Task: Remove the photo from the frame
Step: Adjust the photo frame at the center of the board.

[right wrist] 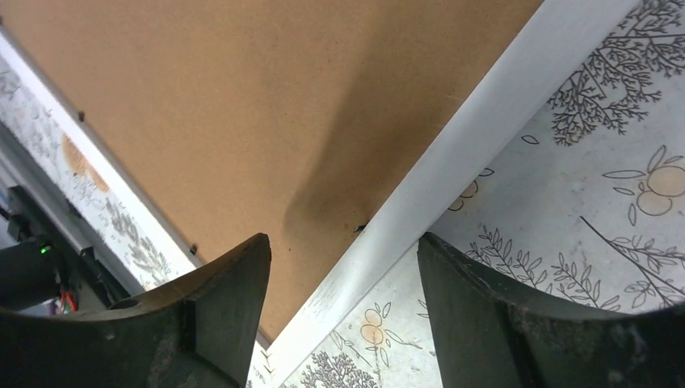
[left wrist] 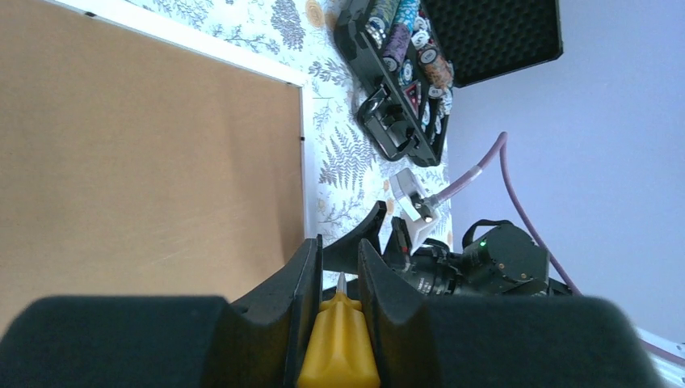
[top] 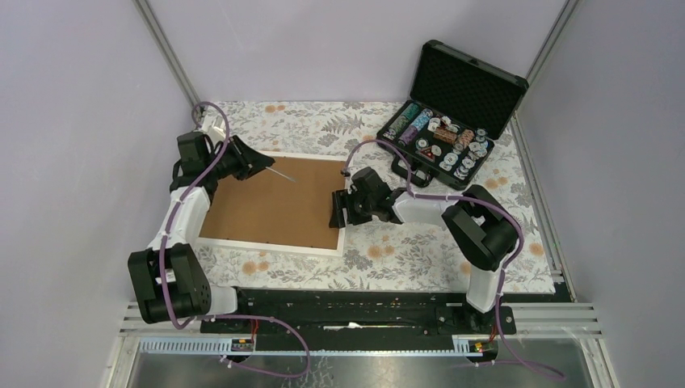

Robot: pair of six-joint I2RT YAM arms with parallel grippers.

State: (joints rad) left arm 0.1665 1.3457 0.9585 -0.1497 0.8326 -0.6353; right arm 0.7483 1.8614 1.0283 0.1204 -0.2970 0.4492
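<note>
Now, frame: lies flat on the floral tablecloth with its brown fibreboard back up. You see the narrow white border along the near and right edges.
Frame position: left of centre on the table, between the two arms. The poker chip case sits well apart at the far right, lid open.
Photo: hidden from you in all three views; only the frame's back shows.
Left gripper: over the far left part of the frame, fingers clamped on a screwdriver.
Screwdriver detail: in the left wrist view its yellow handle sits squeezed between the two dark fingers of the left gripper. The thin metal shaft points out over the brown back toward the middle of the frame. The tip does not touch the board.
Right gripper: at the frame's right edge, jaws wide apart and holding nothing.
Right wrist view: the right gripper straddles the white border, one finger above the brown back, the other above the cloth.
Contact: you cannot tell whether either finger touches the frame.
Retaining tab: one small dark tab shows at the inner edge of the border, between the open fingers.
</note>
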